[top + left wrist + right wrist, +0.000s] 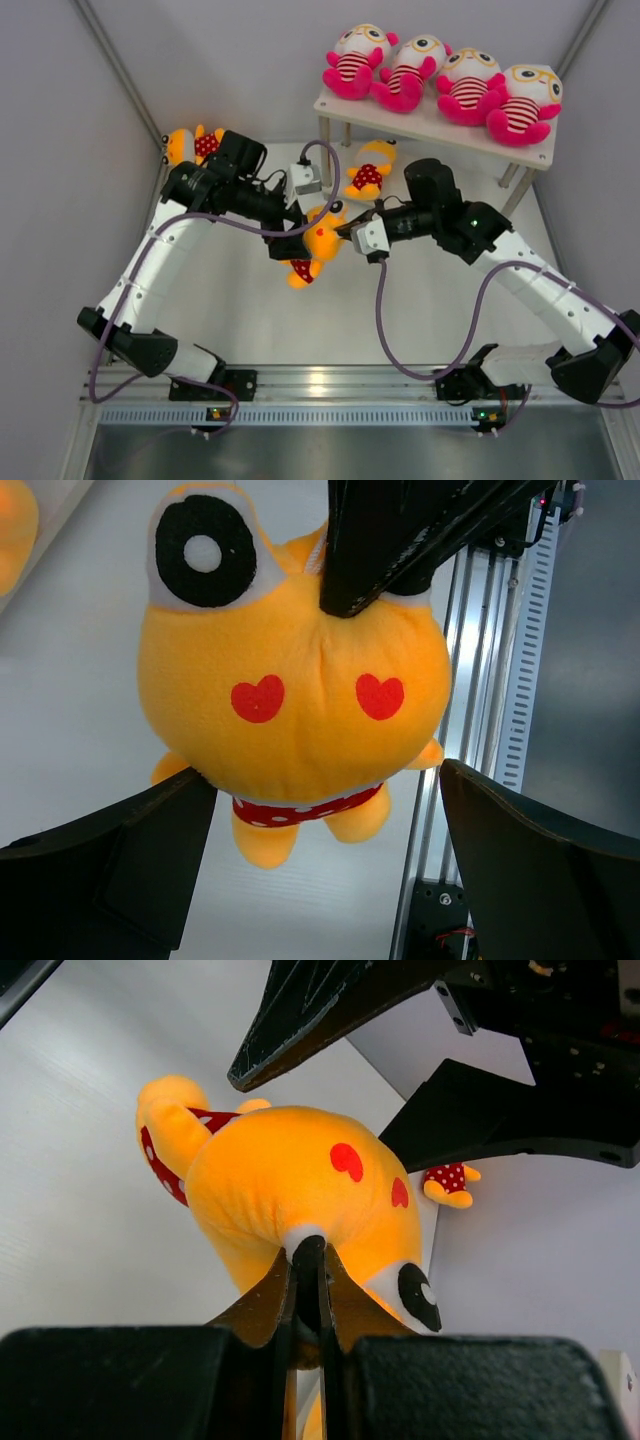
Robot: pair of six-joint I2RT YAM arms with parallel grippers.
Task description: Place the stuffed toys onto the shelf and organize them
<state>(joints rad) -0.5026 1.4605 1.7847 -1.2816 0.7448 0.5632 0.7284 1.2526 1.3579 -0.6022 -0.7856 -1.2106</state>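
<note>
An orange doll (318, 245) is held up in front of the shelf (430, 124), toward its left end. Fabric at the top of the doll's head is pinched by the clenched right gripper (308, 1252). The left gripper (320, 825) is spread wide, with its fingers (540, 870) placed on either side of the doll's body, not closed on it. 4 pink dolls (440, 82) are lined up on the shelf's top board.

The orange doll (320, 240) in the middle of the top view is soft, fuzzy cloth, like the pink dolls (470, 90) at the upper right. The shelf board (430, 127) under them looks smooth and matt. The rail (330, 383) at the bottom is shiny metal.
</note>
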